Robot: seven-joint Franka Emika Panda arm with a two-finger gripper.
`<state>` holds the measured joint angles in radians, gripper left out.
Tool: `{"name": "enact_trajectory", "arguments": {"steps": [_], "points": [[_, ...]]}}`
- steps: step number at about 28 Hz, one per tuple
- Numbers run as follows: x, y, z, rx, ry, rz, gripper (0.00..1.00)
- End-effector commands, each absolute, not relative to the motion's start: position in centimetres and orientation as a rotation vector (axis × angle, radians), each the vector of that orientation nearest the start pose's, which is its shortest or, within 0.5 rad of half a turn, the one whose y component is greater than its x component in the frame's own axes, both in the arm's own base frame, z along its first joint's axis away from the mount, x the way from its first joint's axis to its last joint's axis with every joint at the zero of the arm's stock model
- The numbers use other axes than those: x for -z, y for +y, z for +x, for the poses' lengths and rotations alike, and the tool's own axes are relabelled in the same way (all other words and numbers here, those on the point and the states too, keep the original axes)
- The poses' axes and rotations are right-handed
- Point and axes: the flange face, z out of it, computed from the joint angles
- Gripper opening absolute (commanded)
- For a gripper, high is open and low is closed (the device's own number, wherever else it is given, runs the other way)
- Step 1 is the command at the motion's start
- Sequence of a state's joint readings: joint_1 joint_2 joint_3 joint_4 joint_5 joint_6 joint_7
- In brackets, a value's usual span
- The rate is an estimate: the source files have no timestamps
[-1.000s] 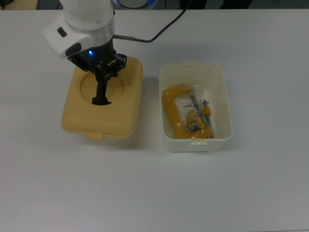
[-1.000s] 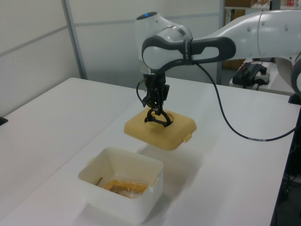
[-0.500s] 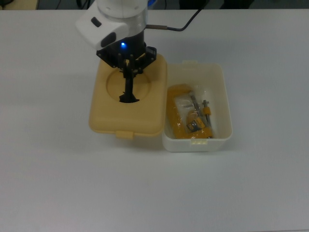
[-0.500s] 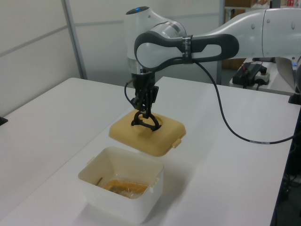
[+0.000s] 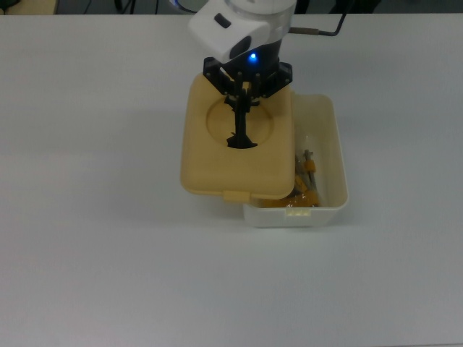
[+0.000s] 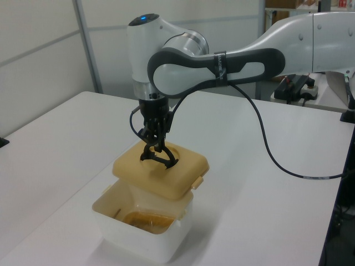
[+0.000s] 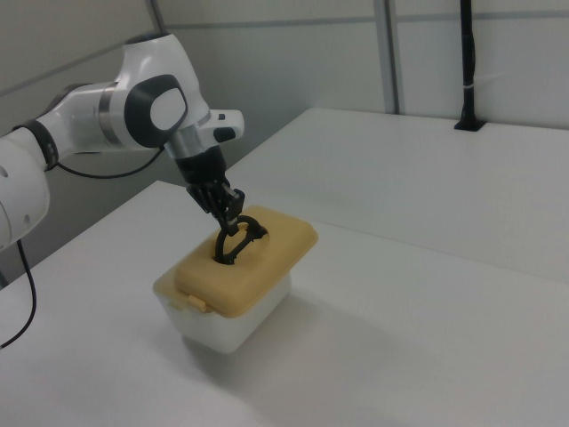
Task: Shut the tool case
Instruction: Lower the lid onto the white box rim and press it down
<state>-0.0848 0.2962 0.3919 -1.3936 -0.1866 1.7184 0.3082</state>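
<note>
Gripper (image 5: 244, 101) clamped on lid (image 5: 210, 163) handle, partly over tub (image 5: 329, 155)

Around my end effector (image 5: 244, 96) the worktop (image 5: 94, 238) lies open; only the tub (image 5: 334, 189) stands below the lid (image 5: 217, 163) I carry.
</note>
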Motion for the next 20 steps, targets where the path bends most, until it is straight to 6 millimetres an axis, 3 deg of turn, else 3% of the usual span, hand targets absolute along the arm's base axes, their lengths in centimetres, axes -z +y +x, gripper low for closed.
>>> {"name": "enact_trajectory", "arguments": {"steps": [1,14,20], "points": [[-56.0,16.0,62.7,0.105,0.012,-3.222,0.0],[-53.3,20.7,62.4,0.088,-0.038,-3.274,0.0],[-52.9,21.4,62.3,0.096,-0.011,-3.282,0.0]]}}
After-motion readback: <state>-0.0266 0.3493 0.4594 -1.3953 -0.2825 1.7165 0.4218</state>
